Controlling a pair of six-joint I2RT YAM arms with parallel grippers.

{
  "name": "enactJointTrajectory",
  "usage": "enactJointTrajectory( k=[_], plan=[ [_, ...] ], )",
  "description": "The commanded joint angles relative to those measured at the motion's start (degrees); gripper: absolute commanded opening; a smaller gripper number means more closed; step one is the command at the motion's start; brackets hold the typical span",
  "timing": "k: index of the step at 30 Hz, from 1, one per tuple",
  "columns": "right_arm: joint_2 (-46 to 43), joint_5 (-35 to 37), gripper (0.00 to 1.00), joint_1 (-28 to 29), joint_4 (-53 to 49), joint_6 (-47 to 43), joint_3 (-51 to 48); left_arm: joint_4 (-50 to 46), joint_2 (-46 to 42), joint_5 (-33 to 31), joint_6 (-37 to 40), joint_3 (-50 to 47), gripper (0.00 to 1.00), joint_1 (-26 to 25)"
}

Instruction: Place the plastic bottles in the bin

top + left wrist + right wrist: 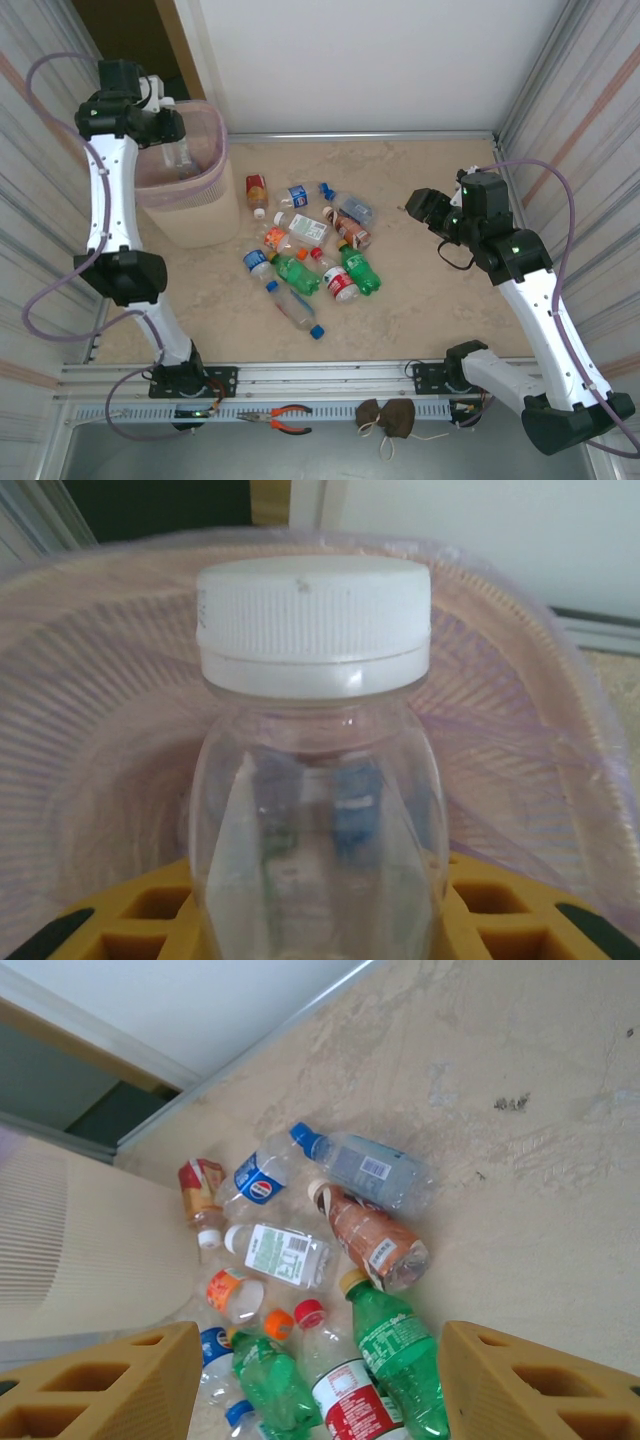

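My left gripper (172, 140) hangs over the mouth of the pale-pink bin (205, 215), shut on a clear bottle (315, 780) with a white cap (313, 620). In the left wrist view the bottle stands between the yellow fingers (130, 920), with the bin's ribbed inside wall (90, 730) behind it. Several plastic bottles (310, 255), clear, green and brown, lie in a heap on the floor right of the bin. My right gripper (422, 208) hovers open above the floor to their right. Its yellow fingers (100, 1385) frame a green bottle (395, 1355) and a red-labelled one (345, 1390) far below.
Corrugated walls close in on the left and right, and a white wall stands at the back. Orange-handled pliers (285, 420) and a brown pouch (386, 417) lie on the front rail by the arm bases. Bare floor (420, 300) stretches right of the heap.
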Motion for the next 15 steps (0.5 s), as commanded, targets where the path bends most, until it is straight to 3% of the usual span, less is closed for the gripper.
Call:
enactJointTrajectory(
  k=[1, 15],
  plan=[
    [-1.1, 0.9, 0.62, -0.1, -0.8, -0.9, 1.1, -0.5, 1.4, 4.7, 0.9, -0.9, 0.37, 0.3],
    [-1.7, 1.2, 0.63, -0.1, -0.7, -0.5, 0.0, 0.4, 2.7, 9.0, -1.4, -16.4, 0.39, 0.3]
  ],
)
